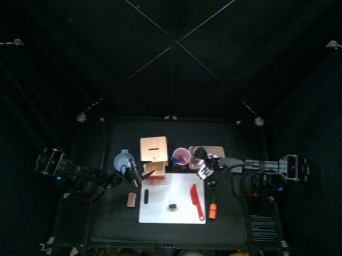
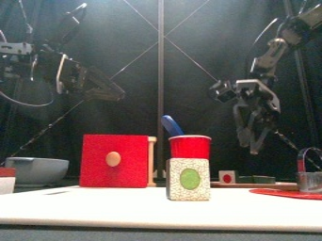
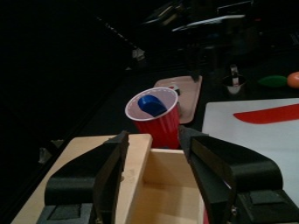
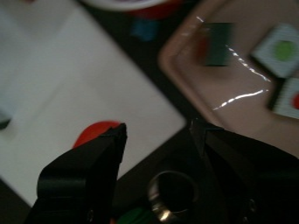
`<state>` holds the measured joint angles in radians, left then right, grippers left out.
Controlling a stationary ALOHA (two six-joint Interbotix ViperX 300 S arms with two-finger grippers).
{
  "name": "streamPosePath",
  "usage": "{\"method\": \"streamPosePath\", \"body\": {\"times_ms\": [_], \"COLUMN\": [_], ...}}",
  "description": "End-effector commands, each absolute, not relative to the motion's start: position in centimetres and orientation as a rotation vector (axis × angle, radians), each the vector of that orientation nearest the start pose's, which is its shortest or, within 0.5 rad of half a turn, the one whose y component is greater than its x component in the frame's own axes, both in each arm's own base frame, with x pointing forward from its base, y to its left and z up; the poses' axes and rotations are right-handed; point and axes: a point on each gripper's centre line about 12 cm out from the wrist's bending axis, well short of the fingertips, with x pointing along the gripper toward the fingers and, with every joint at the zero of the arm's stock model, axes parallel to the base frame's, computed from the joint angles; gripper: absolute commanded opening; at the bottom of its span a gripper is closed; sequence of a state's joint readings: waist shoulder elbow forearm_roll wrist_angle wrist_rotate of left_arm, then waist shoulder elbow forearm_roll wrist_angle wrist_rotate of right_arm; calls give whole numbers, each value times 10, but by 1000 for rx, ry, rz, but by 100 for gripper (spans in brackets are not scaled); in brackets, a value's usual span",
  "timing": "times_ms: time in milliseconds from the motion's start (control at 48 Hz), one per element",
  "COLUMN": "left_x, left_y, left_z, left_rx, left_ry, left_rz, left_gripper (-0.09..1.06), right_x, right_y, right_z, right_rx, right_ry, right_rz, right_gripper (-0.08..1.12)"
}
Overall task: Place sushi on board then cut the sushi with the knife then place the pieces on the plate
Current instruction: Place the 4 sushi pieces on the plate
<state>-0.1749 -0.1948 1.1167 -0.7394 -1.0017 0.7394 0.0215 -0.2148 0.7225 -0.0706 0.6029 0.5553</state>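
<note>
Sushi pieces (image 4: 281, 44) on pink tray (image 4: 222, 92) near released right claw (image 4: 162, 131); left claw (image 3: 156, 136) released

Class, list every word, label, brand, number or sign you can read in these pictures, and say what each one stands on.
No text can be read on any of the things.
The sushi piece shows only a green oval on its face, no writing.
The red cup and the wooden box bear no writing or numbers.
</note>
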Motion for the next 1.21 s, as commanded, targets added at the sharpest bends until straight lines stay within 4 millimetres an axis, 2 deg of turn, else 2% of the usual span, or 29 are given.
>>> {"method": "streamPosePath", "body": {"times_ms": [21, 146, 354, 542, 688, 792, 875, 979, 1042, 1146, 1208], "left_x": [290, 287, 284, 283, 280, 278, 277, 276, 276, 275, 274], "left_y": [19, 20, 23, 23, 23, 24, 25, 25, 24, 24, 24], "left_z": [194, 190, 189, 186, 183, 180, 180, 179, 179, 178, 176], "left_rx": [296, 297, 285, 288, 291, 291, 286, 283, 283, 282, 278], "left_ry": [95, 110, 118, 128, 139, 148, 152, 156, 156, 160, 165], "left_rz": [428, 429, 446, 445, 444, 447, 454, 457, 455, 453, 458], "left_gripper": [86, 86, 86, 86, 86, 86, 86, 86, 86, 86, 86], "right_x": [349, 388, 426, 443, 448, 446, 444, 440, 434, 414, 392], "right_y": [42, 75, 101, 110, 112, 111, 111, 101, 87, 52, 20], "right_z": [196, 190, 175, 158, 146, 143, 142, 148, 156, 169, 177], "right_rx": [306, 181, 36, 30, 33, 41, 49, 60, 69, 96, 153], "right_ry": [1041, 1076, 1155, 1184, 1207, 1220, 1225, 1225, 1228, 1242, 1238], "right_rz": [-170, -111, -63, -2, 3, -1, -2, -27, -61, -135, -213], "right_gripper": [92, 93, 93, 92, 90, 81, 69, 56, 54, 54, 54]}}
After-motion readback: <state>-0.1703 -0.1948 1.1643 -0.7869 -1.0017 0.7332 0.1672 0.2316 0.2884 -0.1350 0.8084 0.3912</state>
